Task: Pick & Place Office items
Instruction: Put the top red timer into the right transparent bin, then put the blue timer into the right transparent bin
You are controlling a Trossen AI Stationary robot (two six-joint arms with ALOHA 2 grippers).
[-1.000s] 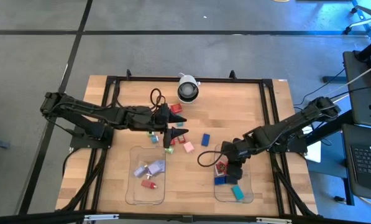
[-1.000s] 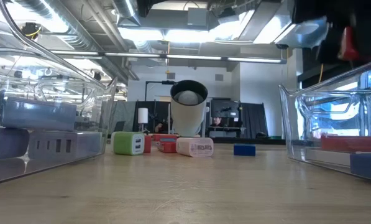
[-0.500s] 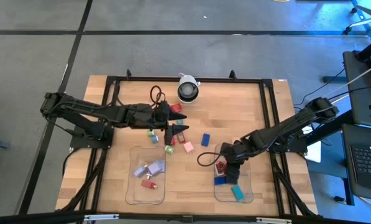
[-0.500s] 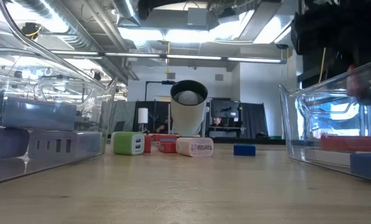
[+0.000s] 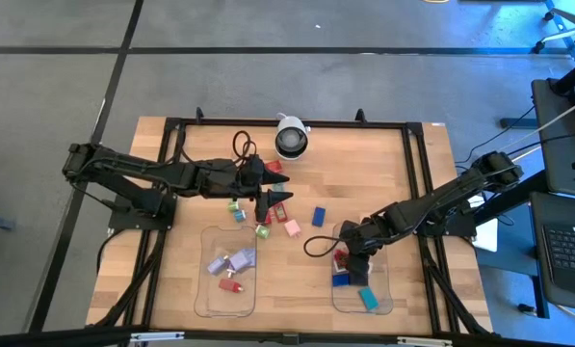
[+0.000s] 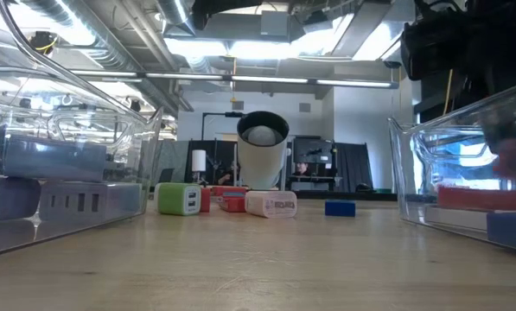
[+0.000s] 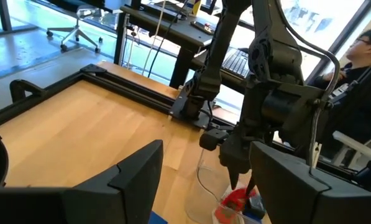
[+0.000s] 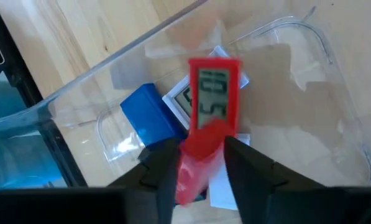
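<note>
Two clear plastic trays: left tray (image 5: 227, 289) and right tray (image 5: 364, 306), each holding several office items. Right gripper (image 8: 199, 163) sits over the right tray, jaws narrowly parted around a red clip-shaped item (image 8: 210, 121). Left gripper (image 5: 268, 208) hovers open above loose blocks (image 5: 292, 228) mid-table.

Wooden table (image 5: 191, 145) carries two clear trays (image 5: 206, 294), scattered office items (image 5: 319, 216).
</note>
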